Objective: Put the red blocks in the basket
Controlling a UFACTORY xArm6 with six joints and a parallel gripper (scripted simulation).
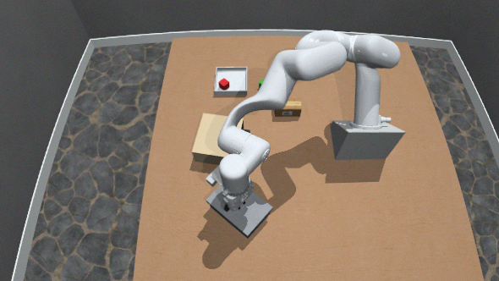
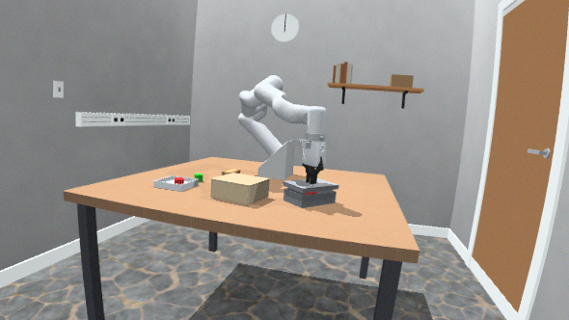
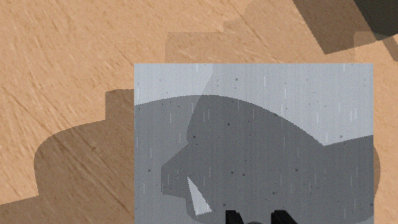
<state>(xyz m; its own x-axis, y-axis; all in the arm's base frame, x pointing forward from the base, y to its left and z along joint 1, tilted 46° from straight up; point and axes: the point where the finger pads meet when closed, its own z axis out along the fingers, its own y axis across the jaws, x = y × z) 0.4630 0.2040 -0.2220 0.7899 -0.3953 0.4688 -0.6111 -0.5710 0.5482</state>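
My gripper (image 1: 235, 207) (image 2: 311, 182) (image 3: 254, 218) is shut on the handle of the grey metal lid (image 1: 253, 217) (image 2: 329, 186) (image 3: 280, 105). It holds the lid a little above the metal box (image 2: 311, 200). In the gap between them a strip of red (image 2: 310, 193) shows; the rest of the box's inside is hidden. One red block (image 1: 224, 84) (image 2: 178, 180) lies inside the white basket (image 1: 238, 77) (image 2: 166, 186). The light wooden cabinet (image 1: 212, 131) (image 2: 236, 189) stands between basket and metal box. Its black handle side is partly behind the arm, so the drawer's position is unclear.
A green block (image 1: 260, 84) (image 2: 198, 177) lies on the table beside the basket. A small brown box (image 1: 287, 109) (image 2: 231, 172) with a pale label stands between the cabinet and the robot's base. The arm passes over the cabinet's near corner.
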